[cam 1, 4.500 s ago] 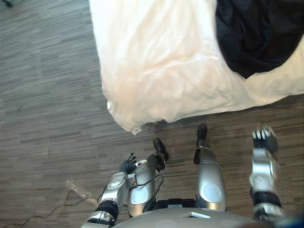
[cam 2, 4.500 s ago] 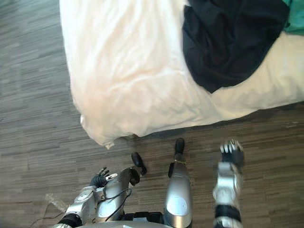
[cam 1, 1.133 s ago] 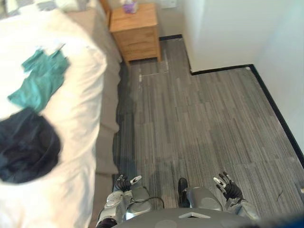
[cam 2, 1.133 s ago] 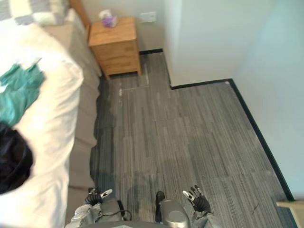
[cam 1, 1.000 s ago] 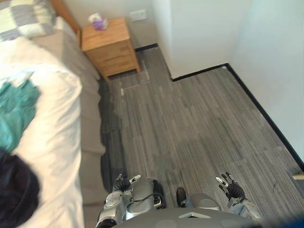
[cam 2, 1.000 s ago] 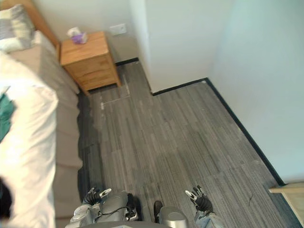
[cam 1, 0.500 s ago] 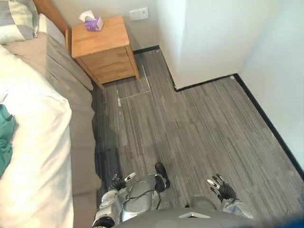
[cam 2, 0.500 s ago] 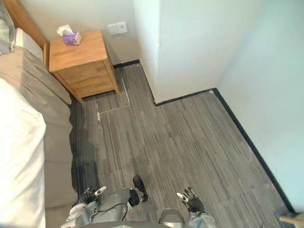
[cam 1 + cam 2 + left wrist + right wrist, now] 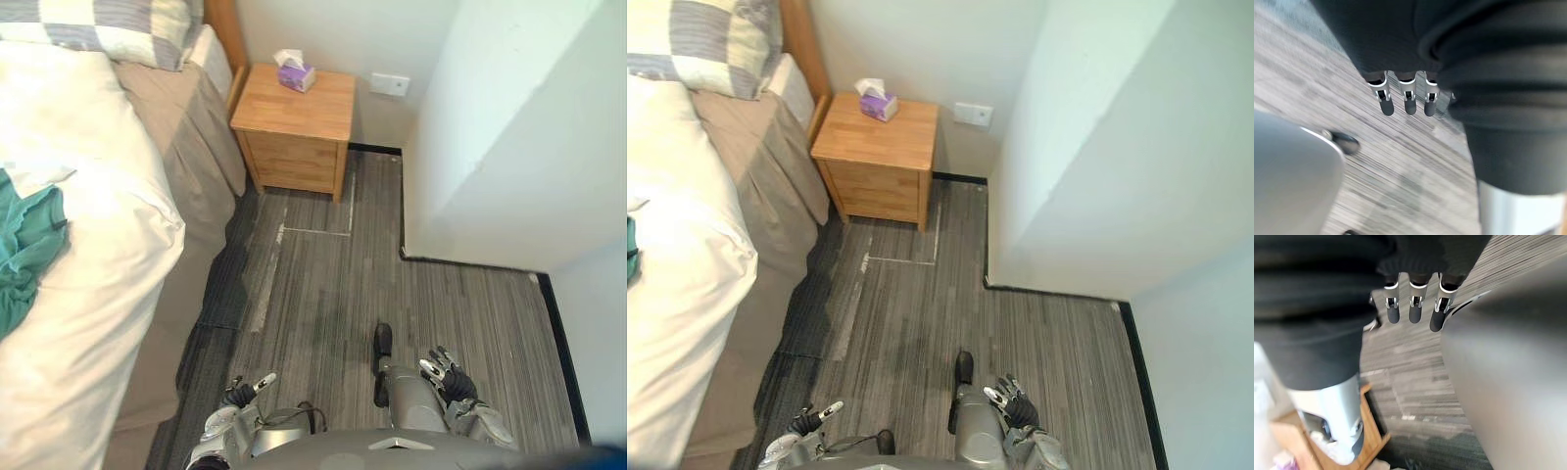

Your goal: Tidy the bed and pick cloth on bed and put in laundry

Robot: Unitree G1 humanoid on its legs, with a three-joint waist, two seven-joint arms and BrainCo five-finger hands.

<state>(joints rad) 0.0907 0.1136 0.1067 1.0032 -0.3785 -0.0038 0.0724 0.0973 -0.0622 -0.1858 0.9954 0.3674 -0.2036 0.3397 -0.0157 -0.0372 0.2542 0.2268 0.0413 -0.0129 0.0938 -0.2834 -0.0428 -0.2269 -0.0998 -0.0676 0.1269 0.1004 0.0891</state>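
Teal cloth (image 9: pixel 27 250) lies crumpled on the white duvet (image 9: pixel 98 294) of the bed (image 9: pixel 201 157), well apart from the left hand (image 9: pixel 238 394), off to that hand's left and farther forward. Neither hand touches it.

The left hand hangs low beside the bed's edge, above the grey plank floor (image 9: pixel 323 284). In the left wrist view its fingers (image 9: pixel 1407 100) point straight down in a loose row, spread open with nothing in them. The right hand (image 9: pixel 449 377) hangs clearly lower, well to the right of the left one and also over the floor. In the right wrist view its fingers (image 9: pixel 1415 308) are likewise straight and empty.

Ahead of both hands and well apart from them, a wooden nightstand (image 9: pixel 294 132) stands just beside the head of the bed, with a purple tissue box (image 9: pixel 294 74) on top. A checked pillow (image 9: pixel 108 24) rests at the head of the bed, far forward and left of the left hand. A white wall (image 9: pixel 509 137) rises ahead of the right hand, and a wall socket (image 9: pixel 390 84) sits on the wall behind the nightstand.
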